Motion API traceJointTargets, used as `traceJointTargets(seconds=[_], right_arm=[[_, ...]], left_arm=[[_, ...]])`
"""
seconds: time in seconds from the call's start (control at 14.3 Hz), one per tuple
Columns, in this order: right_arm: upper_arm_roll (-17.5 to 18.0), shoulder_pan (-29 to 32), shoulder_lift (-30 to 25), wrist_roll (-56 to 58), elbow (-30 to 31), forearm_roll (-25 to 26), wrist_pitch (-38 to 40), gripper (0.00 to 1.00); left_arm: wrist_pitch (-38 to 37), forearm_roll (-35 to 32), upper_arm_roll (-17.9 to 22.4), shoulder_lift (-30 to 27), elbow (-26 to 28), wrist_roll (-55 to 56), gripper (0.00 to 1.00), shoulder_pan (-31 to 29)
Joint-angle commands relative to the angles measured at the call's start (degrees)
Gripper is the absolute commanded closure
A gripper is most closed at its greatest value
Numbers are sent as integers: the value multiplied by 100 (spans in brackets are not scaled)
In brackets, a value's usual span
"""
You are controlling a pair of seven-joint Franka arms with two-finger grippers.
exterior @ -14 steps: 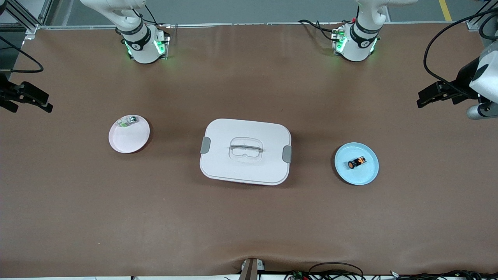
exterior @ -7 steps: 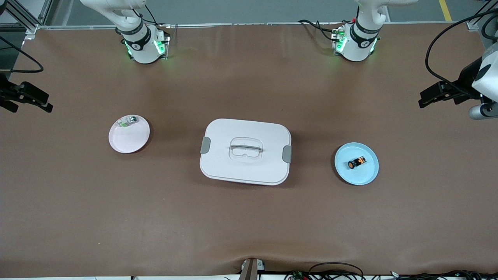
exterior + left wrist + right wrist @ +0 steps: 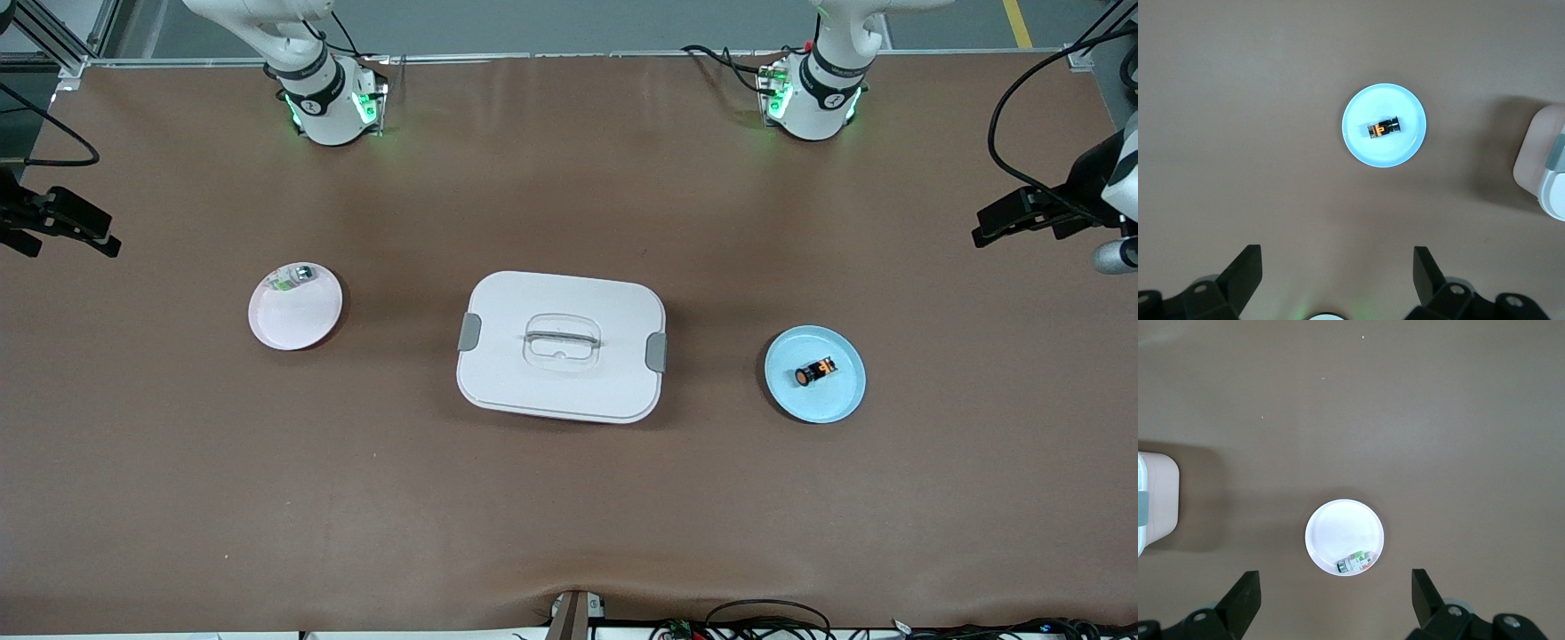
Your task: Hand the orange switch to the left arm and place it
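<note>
The orange switch (image 3: 815, 372) lies on its side on a blue plate (image 3: 836, 400) toward the left arm's end of the table; the left wrist view also shows the switch (image 3: 1383, 128). The white box (image 3: 561, 346) stands mid-table between the two plates. My left gripper (image 3: 987, 229) is open and empty, high over the table's end beside the blue plate; in the left wrist view (image 3: 1337, 267) its jaws stand wide apart. My right gripper (image 3: 102, 236) is open and empty over the other end, jaws wide in the right wrist view (image 3: 1335, 590).
A pink plate (image 3: 295, 316) toward the right arm's end holds a clear part with a green end (image 3: 293, 278). The right wrist view shows that plate (image 3: 1341, 530) and a box corner (image 3: 1155, 500). Cables hang by the left gripper.
My left gripper has drifted a little outward toward its end of the table. The right arm, switch, plates and box have not moved.
</note>
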State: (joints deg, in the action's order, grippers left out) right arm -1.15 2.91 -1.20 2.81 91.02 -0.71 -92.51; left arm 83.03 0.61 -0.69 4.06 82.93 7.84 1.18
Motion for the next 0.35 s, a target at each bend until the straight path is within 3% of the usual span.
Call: traceJointTargets(seconds=[0.0, 0.28], right_arm=[[36, 52, 6, 35, -93, 27, 75, 0], [36, 52, 6, 35, -93, 27, 75, 0]], left_arm=[[-111, 26, 16, 15, -93, -107, 0, -12], [-111, 26, 8, 16, -85, -89, 0, -3]])
